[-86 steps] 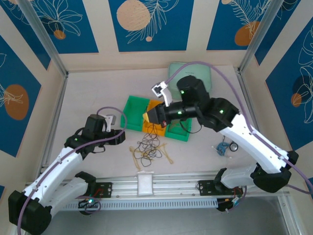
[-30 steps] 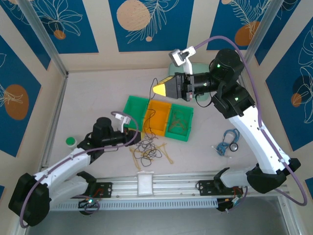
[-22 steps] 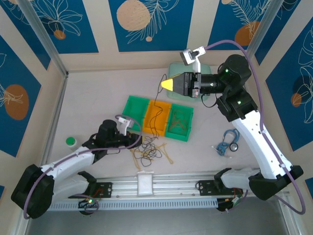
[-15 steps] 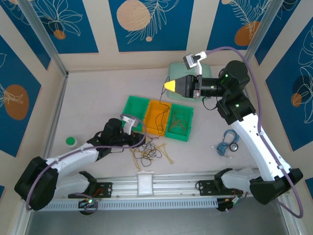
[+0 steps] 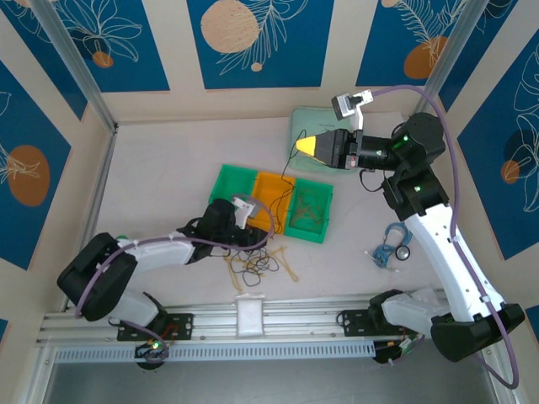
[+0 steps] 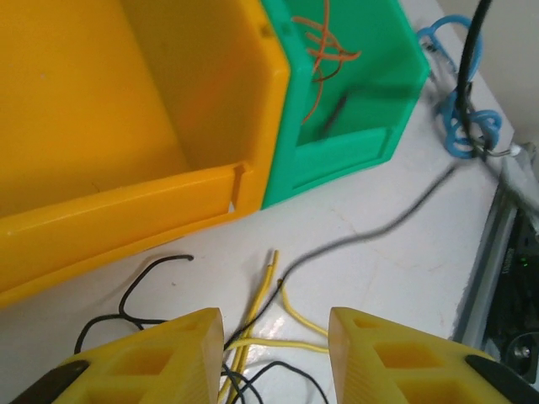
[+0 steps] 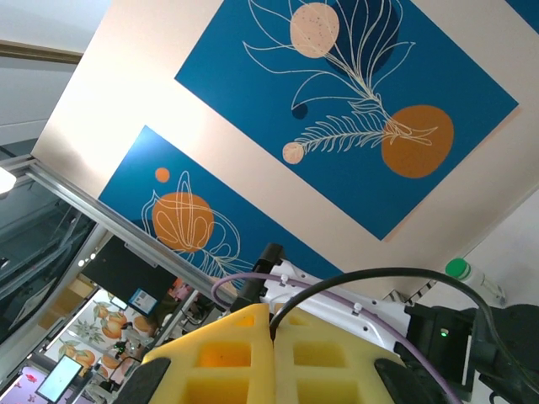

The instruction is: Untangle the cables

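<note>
Right pincer point(image 5: 306, 146) clamping black cable point(image 7: 379, 272), now lifting farther right than before; left pincer point(image 6: 274, 321) partly open, now reaching cables point(image 5: 257, 263) beside orange bin point(image 5: 268, 195).

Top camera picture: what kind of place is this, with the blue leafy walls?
Probably a robot practice booth in a lab, not a home. The left arm and right arm are bolted to a metal rail, printed wall panels box in the table, and sorting bins sit by tangled cables.

The right gripper point(image 7: 271, 326) pinches a black cable point(image 7: 379, 273) between its closed yellow fingers point(image 7: 221, 355). The cable arcs to the right, in front of blue wall panels point(image 7: 354, 109).
</note>
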`<action>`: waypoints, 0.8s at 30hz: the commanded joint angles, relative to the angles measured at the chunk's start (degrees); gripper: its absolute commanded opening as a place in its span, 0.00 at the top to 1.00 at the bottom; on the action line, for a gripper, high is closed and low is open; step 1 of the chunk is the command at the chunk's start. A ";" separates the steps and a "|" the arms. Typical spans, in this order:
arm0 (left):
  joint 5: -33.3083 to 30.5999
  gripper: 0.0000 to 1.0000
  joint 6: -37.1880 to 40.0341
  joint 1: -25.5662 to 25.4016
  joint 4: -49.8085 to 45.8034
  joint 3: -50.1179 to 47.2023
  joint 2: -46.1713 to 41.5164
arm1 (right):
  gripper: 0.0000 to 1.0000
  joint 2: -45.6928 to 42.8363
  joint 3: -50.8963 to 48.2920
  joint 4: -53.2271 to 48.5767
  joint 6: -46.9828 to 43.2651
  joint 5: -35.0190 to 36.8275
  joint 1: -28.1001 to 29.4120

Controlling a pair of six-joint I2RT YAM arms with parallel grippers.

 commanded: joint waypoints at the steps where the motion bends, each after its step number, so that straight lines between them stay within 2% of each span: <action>1: -1.39 0.63 -0.18 -0.47 0.88 0.95 2.84 | 1.00 -1.69 -0.43 1.35 1.23 -1.33 -1.10; 5: -5.39 0.63 0.55 -0.48 -0.97 1.14 5.37 | 1.00 -2.42 -1.02 3.17 2.48 -1.79 -2.27; 11: -4.83 0.63 0.96 -0.47 -2.71 2.11 10.10 | 1.00 -3.18 -1.48 4.16 3.97 -2.11 -5.20; 16: -4.16 0.64 0.43 -0.47 -0.60 0.35 12.69 | 1.00 -5.08 1.13 3.09 4.03 -2.73 -12.90; 19: -3.74 0.63 -0.25 -0.49 1.30 -0.78 14.18 | 1.00 -6.93 4.07 -1.42 0.92 -2.08 -19.60; 24: -2.52 0.64 -1.25 -0.49 3.86 -1.46 16.88 | 1.00 -9.54 9.38 -17.97 -11.84 3.76 -27.69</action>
